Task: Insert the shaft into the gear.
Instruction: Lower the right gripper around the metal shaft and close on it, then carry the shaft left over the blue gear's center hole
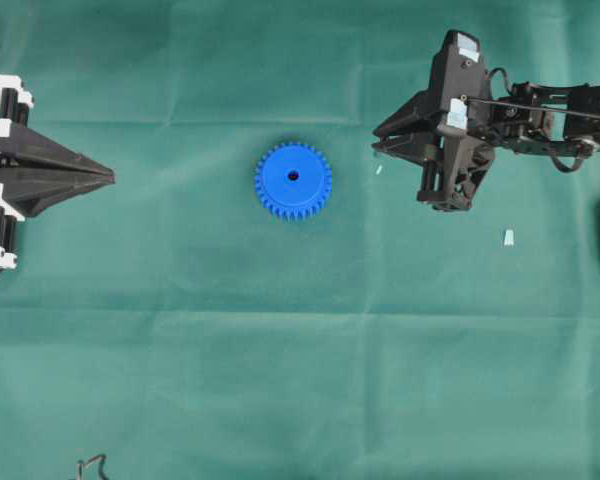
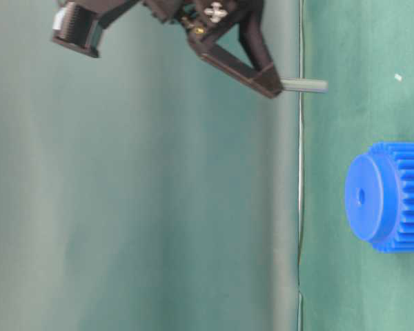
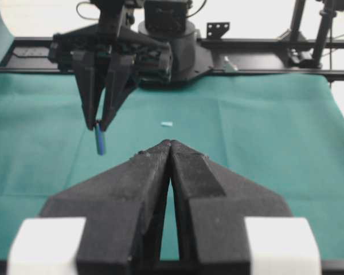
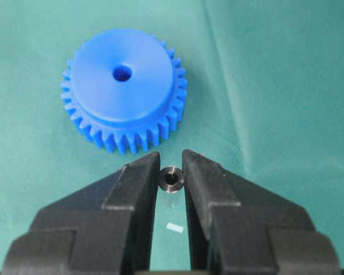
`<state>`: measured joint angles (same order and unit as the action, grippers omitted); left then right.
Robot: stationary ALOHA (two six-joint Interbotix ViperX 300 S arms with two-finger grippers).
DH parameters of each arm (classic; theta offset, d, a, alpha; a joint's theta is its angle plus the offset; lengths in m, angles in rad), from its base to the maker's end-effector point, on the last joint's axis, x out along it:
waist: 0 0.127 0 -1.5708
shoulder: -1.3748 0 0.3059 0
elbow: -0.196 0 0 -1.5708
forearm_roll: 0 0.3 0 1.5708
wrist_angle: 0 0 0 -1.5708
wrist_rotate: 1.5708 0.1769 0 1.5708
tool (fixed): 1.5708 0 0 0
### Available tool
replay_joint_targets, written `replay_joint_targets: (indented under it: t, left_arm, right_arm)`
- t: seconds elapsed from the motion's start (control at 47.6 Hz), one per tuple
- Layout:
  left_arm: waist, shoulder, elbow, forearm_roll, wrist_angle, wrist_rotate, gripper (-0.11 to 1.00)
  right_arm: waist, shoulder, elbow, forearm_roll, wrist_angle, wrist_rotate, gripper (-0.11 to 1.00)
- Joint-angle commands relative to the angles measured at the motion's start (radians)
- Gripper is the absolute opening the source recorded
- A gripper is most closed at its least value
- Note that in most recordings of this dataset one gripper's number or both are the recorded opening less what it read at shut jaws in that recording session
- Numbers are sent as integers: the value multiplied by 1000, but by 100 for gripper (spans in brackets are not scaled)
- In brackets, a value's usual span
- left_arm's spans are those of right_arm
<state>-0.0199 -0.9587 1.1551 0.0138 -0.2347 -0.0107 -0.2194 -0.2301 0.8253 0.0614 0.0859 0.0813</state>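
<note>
Green cloth [image 1: 180, 380], one gear [image 1: 293, 180], one shaft [image 4: 171, 178] clamped in right hand [image 4: 171, 172], left hand [image 3: 170, 146] together

The gear [image 1: 293, 180] is a round, bright blue plastic wheel with many small teeth around its rim, a raised smooth hub on top and a small round hole through its centre. It lies flat on the green cloth [image 1: 280, 380], hub upward, near the middle of the cloth and a little toward its far edge. The shaft [image 4: 171, 179] is a small silvery-grey metal pin with a dimpled end face. It is off the cloth, pinched between the fingertips of the right gripper [image 4: 171, 172], pointing down toward the cloth, and hangs apart from the gear, to its right in the overhead view
</note>
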Motion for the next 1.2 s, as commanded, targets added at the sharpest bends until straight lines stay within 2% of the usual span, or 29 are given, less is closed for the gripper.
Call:
replay_joint_targets:
  t: [0.0, 0.294, 0.735, 1.176]
  left_arm:
    - [-3, 6, -28, 3, -5, -3, 0]
    - [-3, 8, -28, 3, -5, -3, 0]
    - [-3, 6, -28, 3, -5, -5, 0]
    - [-3, 8, -26, 3, -5, -5, 0]
  right_arm:
    - [0, -25, -25, 2, 9, 2, 16]
    - [29, 20, -69, 3, -34, 2, 16]
    - [78, 233, -331, -3, -20, -8, 16]
    - [77, 272, -327, -2, -35, 0, 16]
